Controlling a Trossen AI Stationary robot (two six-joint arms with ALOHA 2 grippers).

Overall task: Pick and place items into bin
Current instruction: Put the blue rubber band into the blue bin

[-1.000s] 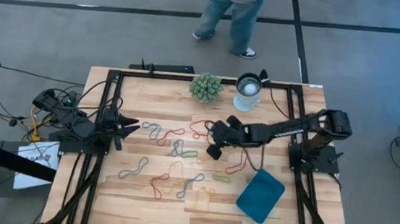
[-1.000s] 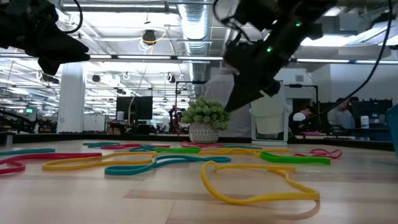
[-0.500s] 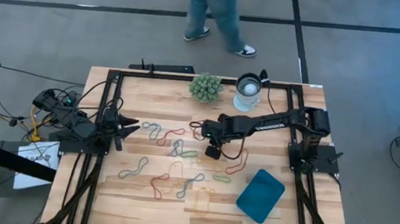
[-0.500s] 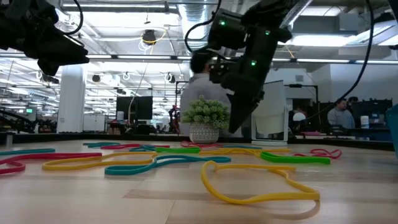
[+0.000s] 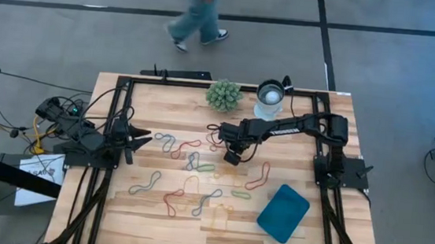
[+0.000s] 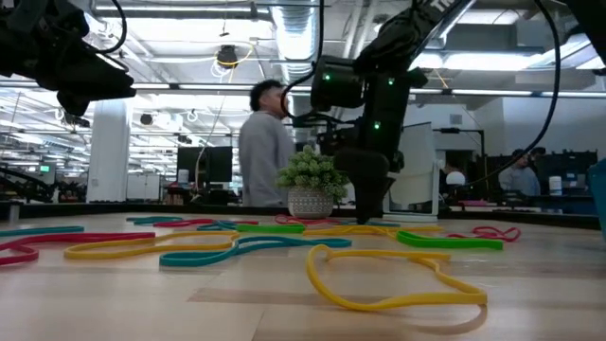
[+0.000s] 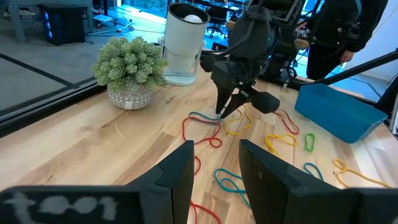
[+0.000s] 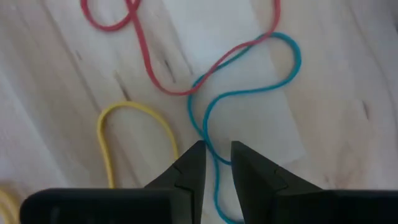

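Note:
Several coloured rubber-band items (image 5: 190,165) lie flat on the wooden table. My right gripper (image 5: 228,149) points steeply down over a blue band (image 8: 249,93) that crosses a red band (image 8: 143,43). It is open, and in the right wrist view (image 8: 217,152) its fingertips stand on either side of the blue band's strand just above the wood. The teal bin (image 5: 283,212) rests flat at the near right. My left gripper (image 5: 147,137) waits open at the table's left, well above the table.
A spiky green plant ball (image 5: 224,95) and a white cup (image 5: 269,100) stand at the far edge, close behind my right arm. A yellow band (image 8: 134,112) lies beside the blue one. A black frame (image 5: 115,113) borders the table. A person walks beyond the far edge.
My right gripper has gone toward the table's far edge and down, tipping from a slant to point nearly straight down over the blue and red bands. The bands have stayed where they were. The person beyond the table has walked toward the left.

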